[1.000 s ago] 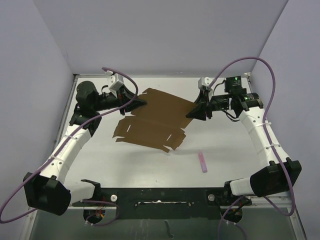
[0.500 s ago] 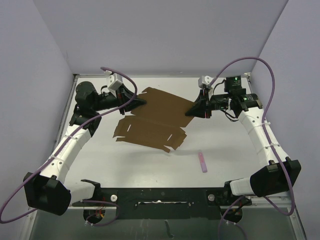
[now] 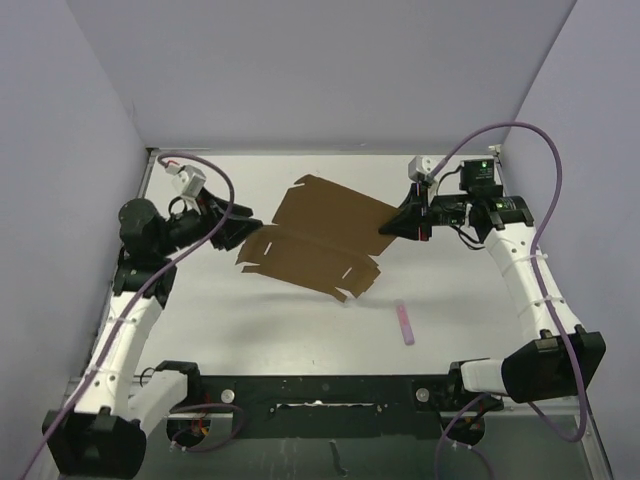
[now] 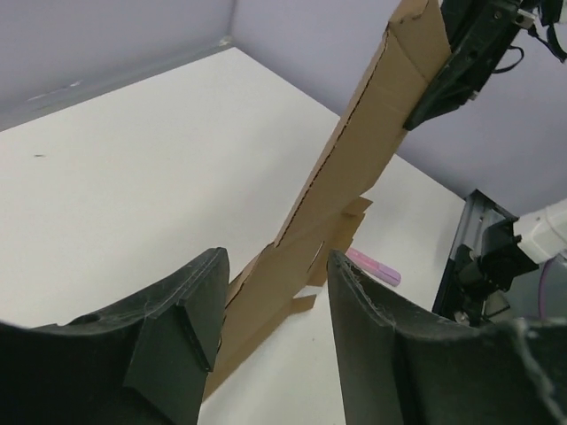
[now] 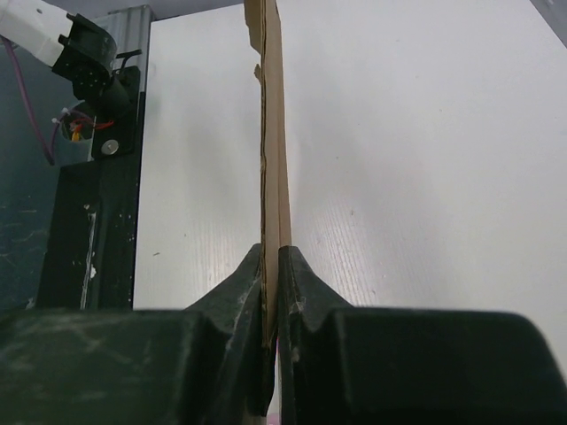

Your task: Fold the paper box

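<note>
- The paper box (image 3: pixel 318 232), an unfolded brown sheet with flaps, hangs tilted over the desk (image 3: pixel 300 330), with its right edge raised and its left flaps low.
- The right hand (image 3: pixel 388 226) pinches the box's right edge, its 2 fingers pressed against the card.
- The left hand (image 3: pixel 236 226) sits just left of the box, fingers spread and gripping nothing.
- A pink stick (image 3: pixel 405 324) lies on the desk, near-right of the box and apart from it.
- A purple cable (image 3: pixel 540 170) loops over the arm to the right of the box.

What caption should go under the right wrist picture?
Right gripper pinching the thin edge of a flat brown cardboard box sheet over a white table.
</note>
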